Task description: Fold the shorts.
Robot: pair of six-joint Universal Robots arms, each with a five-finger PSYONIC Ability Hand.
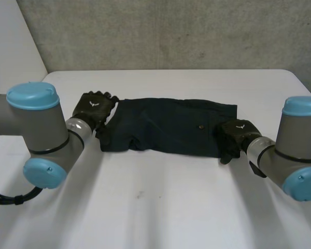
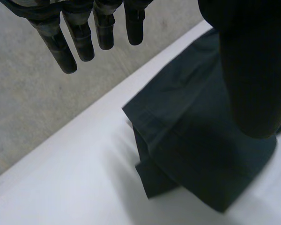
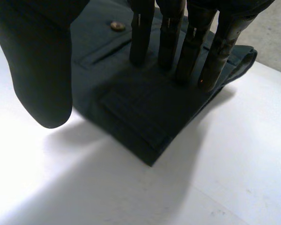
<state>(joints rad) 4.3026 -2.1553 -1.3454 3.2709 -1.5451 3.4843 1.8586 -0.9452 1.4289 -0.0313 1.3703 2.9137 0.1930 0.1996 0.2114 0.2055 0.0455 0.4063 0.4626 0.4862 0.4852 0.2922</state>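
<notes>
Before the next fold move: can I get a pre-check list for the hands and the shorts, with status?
1. Dark navy cloth shorts lying wholly on the white table: ok.
2. Left hand at the shorts' hem end: ok.
3. Left fingers gripping cloth: not ok, they are straight and off it.
4. Right hand at the end with the small round button: ok.
5. Right fingers gripping cloth: not ok, they are straight over it. Touching or not: cannot tell.
6. Hem layers lined up: not ok, the lower layer sticks out past the upper.
</notes>
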